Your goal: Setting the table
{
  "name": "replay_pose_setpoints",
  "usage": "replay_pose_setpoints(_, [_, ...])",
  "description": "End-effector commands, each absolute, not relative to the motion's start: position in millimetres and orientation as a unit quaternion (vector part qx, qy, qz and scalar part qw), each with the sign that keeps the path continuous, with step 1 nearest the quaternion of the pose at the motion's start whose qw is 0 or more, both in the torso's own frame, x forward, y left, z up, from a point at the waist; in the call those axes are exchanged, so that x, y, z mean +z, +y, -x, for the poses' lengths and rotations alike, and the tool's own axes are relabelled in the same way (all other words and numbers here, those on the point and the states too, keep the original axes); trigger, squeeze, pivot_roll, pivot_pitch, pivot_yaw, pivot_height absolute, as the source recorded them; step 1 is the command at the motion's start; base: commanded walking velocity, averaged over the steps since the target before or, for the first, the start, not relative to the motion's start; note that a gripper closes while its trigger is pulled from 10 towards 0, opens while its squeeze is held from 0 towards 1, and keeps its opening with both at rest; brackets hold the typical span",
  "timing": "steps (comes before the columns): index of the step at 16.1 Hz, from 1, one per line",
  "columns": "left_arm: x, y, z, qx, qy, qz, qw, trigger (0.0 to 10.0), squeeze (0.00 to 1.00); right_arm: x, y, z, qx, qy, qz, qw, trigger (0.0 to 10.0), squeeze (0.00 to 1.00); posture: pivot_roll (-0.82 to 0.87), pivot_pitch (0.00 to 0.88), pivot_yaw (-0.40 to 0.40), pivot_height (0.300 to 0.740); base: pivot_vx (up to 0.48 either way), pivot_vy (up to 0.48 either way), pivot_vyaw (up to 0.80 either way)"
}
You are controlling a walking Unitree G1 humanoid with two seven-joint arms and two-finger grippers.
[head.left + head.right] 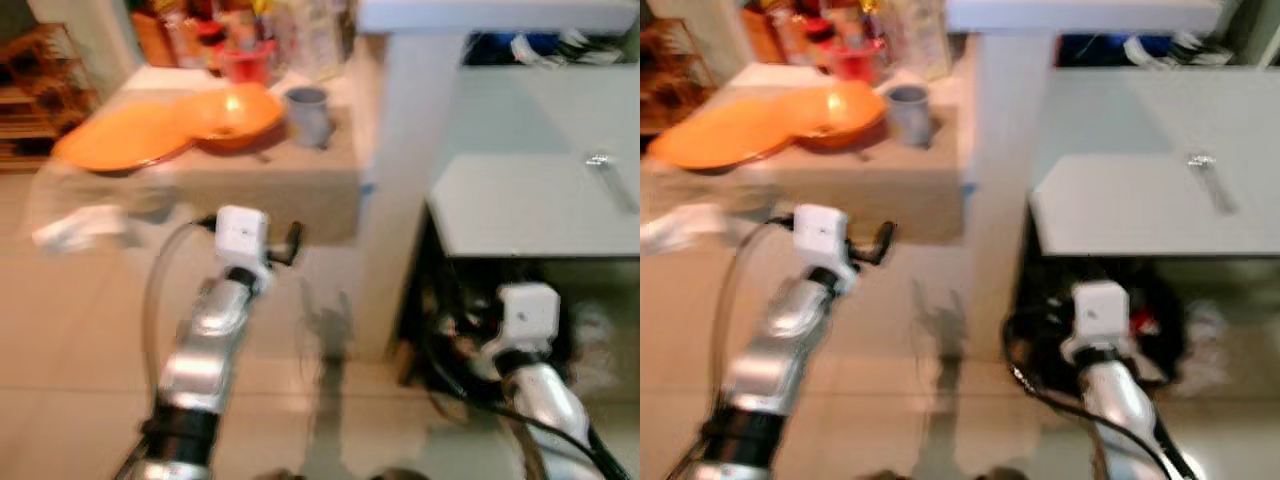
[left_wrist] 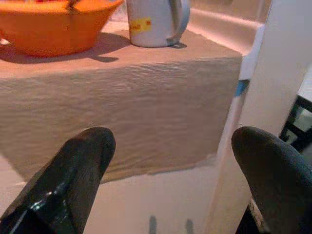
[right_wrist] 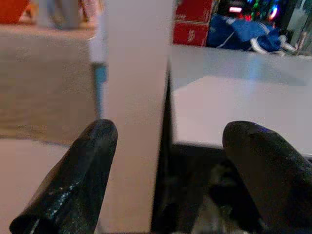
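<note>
Ahead and slightly left of the left pincer (image 2: 165,180): a cloth-draped worktop (image 1: 270,185) carrying an orange bowl (image 1: 235,115), a flat orange plate (image 1: 120,135) beside it, and a grey mug (image 1: 308,112) with a yellow sticker near the front right corner. Left pincer held low, below the worktop's edge and well short of it, fingers (image 2: 73,170) spread wide, holding nothing. Mug closest to that pincer's line, upright, handle turned toward the white pillar (image 1: 400,180); bowl just beyond to the left, touching or nearly touching the plate, hard to tell through the blur.

Right pincer (image 3: 170,180) also spread wide and empty, pointed at the gap between the pillar and a pale grey worktop (image 1: 540,205), which bears what looks like a small metal utensil (image 1: 600,165), possibly a spoon, too smeared to be sure.

Probably an approach step, nothing grasped yet. Left arm clearly the nearer one for mug or bowl; reach calls for lifting up and forward over the worktop's edge, with the pillar close on the right as the thing to avoid clipping.
</note>
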State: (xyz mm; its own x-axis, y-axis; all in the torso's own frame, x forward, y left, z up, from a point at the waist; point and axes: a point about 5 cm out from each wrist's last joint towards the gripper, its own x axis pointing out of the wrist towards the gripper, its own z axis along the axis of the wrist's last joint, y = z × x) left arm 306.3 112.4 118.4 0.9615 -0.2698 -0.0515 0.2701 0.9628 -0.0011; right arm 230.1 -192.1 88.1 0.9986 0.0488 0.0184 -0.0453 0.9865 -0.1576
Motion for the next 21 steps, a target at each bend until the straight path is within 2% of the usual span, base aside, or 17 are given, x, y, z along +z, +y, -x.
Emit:
replay_pose_setpoints(1, [125.5, 117.5, -310.1, -0.128, 0.008, -0.011, 0.992, 10.0, 0.00, 94.7, -191.8, -232.6, 0.022, -0.025, 0.071, 0.997, 10.0, 0.00, -0.17, 0.000, 0.046, 0.727, 0.000, 0.000, 0.00])
replay_pose_setpoints(14, [134.8, 112.0, -313.5, -0.143, -0.021, -0.019, 0.989, 10.0, 0.00, 95.8, -189.6, -243.1, 0.028, -0.029, 0.073, 0.996, 10.0, 0.00, -0.13, 0.000, 0.039, 0.727, 0.321, 0.295, 0.00])
replay_pose_setpoints(21, [137.6, 113.4, -316.5, -0.141, -0.032, -0.025, 0.989, 10.0, 0.00, 97.1, -184.6, -251.1, 0.029, -0.037, 0.074, 0.996, 10.0, 0.00, -0.13, 0.000, 0.043, 0.727, 0.000, 0.000, 0.00])
